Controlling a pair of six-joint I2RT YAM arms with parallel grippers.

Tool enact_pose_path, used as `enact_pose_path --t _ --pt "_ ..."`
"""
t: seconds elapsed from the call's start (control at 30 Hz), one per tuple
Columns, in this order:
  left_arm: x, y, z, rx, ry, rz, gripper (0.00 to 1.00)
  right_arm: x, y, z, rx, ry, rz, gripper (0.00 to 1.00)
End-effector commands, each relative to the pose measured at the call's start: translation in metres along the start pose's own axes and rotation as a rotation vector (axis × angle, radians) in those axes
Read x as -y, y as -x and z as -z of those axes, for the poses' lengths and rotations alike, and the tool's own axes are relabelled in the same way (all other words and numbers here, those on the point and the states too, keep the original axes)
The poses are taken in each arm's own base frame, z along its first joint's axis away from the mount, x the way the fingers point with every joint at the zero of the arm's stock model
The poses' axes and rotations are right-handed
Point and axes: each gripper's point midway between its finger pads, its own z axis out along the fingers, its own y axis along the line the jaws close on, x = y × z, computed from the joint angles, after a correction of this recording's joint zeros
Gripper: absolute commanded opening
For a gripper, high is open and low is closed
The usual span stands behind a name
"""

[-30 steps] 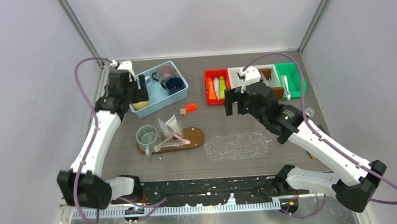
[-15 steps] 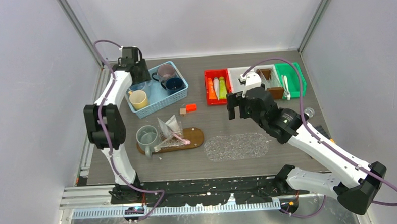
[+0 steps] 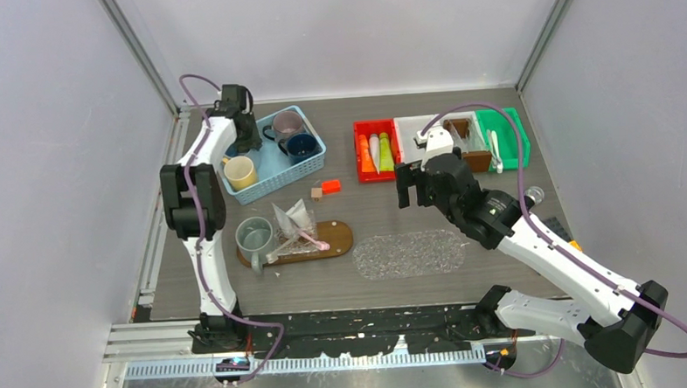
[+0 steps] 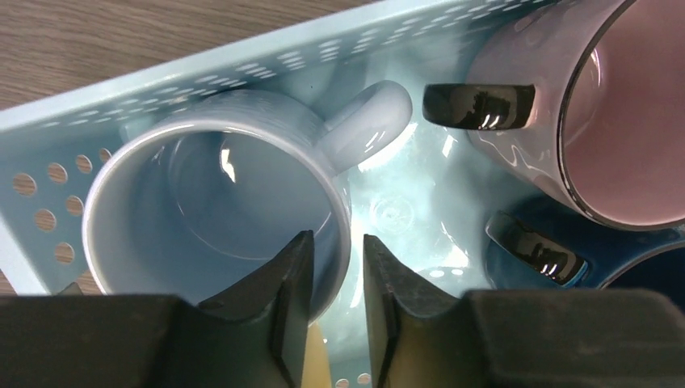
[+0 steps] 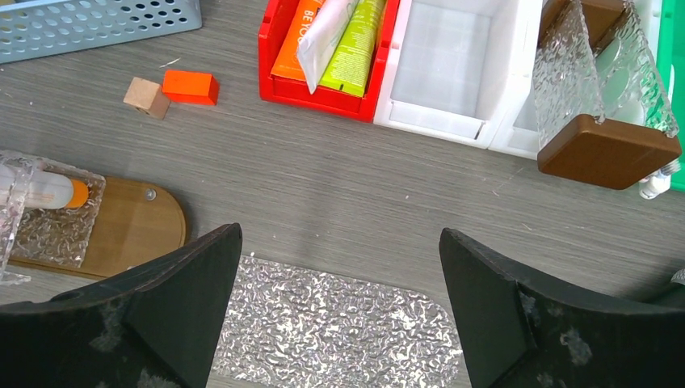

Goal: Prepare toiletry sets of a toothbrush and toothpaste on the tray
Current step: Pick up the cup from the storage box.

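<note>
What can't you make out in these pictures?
- Cream-yellow mug: left wrist view, nearly hidden behind the left hand.
- Navy mug: left wrist view, cut off by the edge.
- Light blue mug: top view, mostly covered by the left hand.
- Whether the fingers touch its rim: unclear.

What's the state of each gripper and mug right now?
left gripper: jaws narrow, astride the wall of light blue mug, grip unclear
right gripper: open, empty
light blue mug: upright, empty, in basket
mauve mug: upright, empty, in basket
navy mug: upright, in basket
cream-yellow mug: upright, in basket
grey-green mug: upright, at wooden tray left end
</note>
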Motion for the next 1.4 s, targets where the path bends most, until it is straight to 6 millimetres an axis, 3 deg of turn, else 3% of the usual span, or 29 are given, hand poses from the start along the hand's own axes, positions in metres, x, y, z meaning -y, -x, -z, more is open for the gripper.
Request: enact_pose_path --t 0.0,0.2,0.53,0.8,1.13,1.37 --pt "0.000 0.014 -0.001 0.011 -0.004 -0.049 0.27 0.002 0.009 -0.002 0.040 -0.016 -0.016 1.00" --pt "0.007 0.020 0.003 0.012 -0.062 -0.132 0.01 0.006 0.009 0.000 0.047 -0.026 -0.019 1.00" --pt "0.037 0.055 0.084 0.162 -0.249 -0.295 0.00 0.002 0.019 0.011 0.079 0.012 -0.054 1.00" --pt "0.061 0.065 0.143 0.268 -0.351 -0.441 0.00 0.001 0.031 0.021 0.103 0.031 -0.070 1.00" --pt "0.108 0.046 0.211 0.370 -0.490 -0.720 0.00 -0.008 0.055 0.030 0.122 0.073 -0.092 0.99" --pt "0.157 0.007 0.266 0.443 -0.720 -0.904 0.00 -0.001 0.066 0.034 0.095 0.044 -0.089 0.99"
